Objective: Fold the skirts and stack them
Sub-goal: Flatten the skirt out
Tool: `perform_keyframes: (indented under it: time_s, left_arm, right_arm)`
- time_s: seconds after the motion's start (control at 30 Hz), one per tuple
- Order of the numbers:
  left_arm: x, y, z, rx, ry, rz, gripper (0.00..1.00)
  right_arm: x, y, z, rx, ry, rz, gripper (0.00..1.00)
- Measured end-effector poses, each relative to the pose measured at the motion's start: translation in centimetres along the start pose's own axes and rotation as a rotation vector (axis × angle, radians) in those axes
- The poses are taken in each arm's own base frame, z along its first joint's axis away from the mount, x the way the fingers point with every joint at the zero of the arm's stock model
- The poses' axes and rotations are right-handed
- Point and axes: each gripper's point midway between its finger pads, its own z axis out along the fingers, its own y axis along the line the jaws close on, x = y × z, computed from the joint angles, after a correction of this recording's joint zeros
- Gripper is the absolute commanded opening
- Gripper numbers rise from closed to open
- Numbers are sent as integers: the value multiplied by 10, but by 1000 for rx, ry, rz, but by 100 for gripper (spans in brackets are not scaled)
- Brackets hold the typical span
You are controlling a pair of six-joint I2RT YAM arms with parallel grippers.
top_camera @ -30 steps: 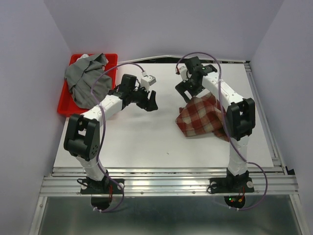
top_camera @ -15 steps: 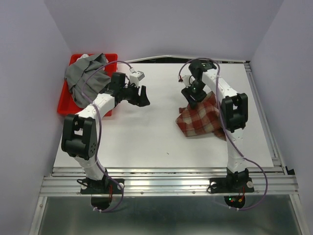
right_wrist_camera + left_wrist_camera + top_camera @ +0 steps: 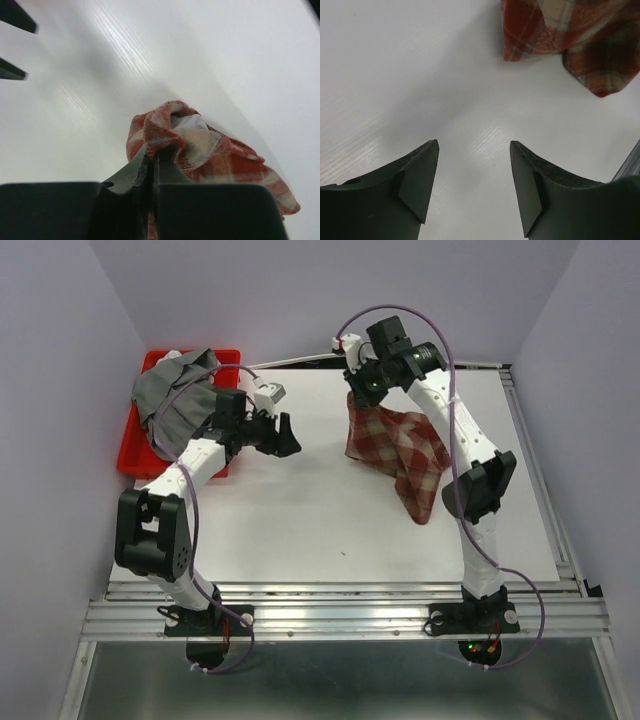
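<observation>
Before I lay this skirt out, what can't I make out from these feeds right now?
The plaid skirt: in the top view the right arm covers its right edge; the left wrist view cuts it off at the top edge.
The right gripper: in the right wrist view its shut fingers hide how many layers they pinch.
The grey skirt: in the top view the left arm covers its right edge over the red tray.

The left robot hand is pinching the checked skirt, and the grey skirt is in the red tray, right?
No, the right gripper is pinching the plaid skirt, as the right wrist view shows. The grey skirt is in the red tray.
</observation>
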Motion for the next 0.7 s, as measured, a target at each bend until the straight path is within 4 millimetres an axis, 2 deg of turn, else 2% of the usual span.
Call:
perform_keyframes:
  time_s: [0.03,0.1,0.13,0.2,0.23,0.3,0.33,0.37,0.4,0.47,0.5,0.53,0.57,0.6,0.7]
  left_arm:
    - [-4,3,-4,-10,-15,-5,70]
    - [-14,7,-15,-28,-50,-6,70]
    - [-16,8,-19,-32,-60,-3,70]
    - [-26,8,-31,-46,-97,15,72]
    - [-31,6,-36,-47,-114,31,72]
    - [-37,0,-44,-46,-141,74,73]
    - [-37,-1,-45,-45,-147,87,73]
    - [-37,-3,-48,-45,-155,108,73]
    - [-37,-4,-50,-45,-158,128,73]
    - [-32,-7,-51,-35,-152,162,73]
    - [-28,-8,-50,-22,-139,191,73]
    - [-25,-9,-49,-5,-126,223,73]
    - [-21,-10,-49,7,-114,248,73]
    - [-13,-11,-48,29,-84,302,72]
    - [6,-15,-46,76,-9,396,71]
  right_arm:
    - [-11,8,-5,-3,-33,-19,1]
    - [-42,32,-29,-8,-151,-84,1]
    - [-46,38,-38,-8,-180,-102,1]
    - [-53,50,-88,27,-276,-162,1]
    - [-50,51,-107,50,-302,-177,1]
    - [-35,54,-159,131,-372,-246,1]
    - [-27,56,-173,151,-384,-260,1]
    - [-8,58,-190,194,-397,-288,1]
    - [14,59,-194,223,-378,-318,1]
    - [59,65,-197,256,-331,-356,1]
    - [86,67,-186,264,-295,-376,1]
    - [116,70,-168,250,-230,-381,1]
    - [133,71,-155,236,-182,-378,1]
    - [171,72,-125,200,-70,-367,1]
    - [227,74,-80,130,118,-336,1]
